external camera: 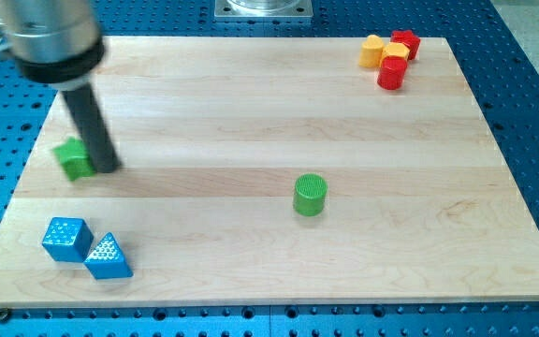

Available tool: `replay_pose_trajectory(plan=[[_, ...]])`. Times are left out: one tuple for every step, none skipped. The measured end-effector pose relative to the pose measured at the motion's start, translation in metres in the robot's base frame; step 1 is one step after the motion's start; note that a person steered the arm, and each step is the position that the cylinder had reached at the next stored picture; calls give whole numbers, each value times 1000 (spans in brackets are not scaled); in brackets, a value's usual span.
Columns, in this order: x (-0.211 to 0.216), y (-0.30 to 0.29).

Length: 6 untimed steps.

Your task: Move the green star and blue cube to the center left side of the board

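Observation:
The green star [74, 158] lies near the board's left edge, about mid-height. My tip [108, 168] rests on the board right against the star's right side, touching or nearly touching it. The dark rod rises from there to the view's top left and hides part of the star's upper right. The blue cube [66, 239] sits at the board's bottom left, well below the star and the tip.
A blue triangular block [108, 257] touches the blue cube's right side. A green cylinder [310, 195] stands near the board's middle. At the top right a yellow block [375, 51], a red star-like block [405, 42] and a red cylinder [392, 72] cluster together.

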<state>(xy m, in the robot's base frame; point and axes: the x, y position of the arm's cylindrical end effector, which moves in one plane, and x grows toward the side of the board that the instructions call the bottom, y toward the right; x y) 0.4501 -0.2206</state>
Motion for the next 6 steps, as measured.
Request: replay_pose_trajectory(plan=[[38, 5], [22, -47], [-18, -34], [50, -36], [136, -58], [169, -8]])
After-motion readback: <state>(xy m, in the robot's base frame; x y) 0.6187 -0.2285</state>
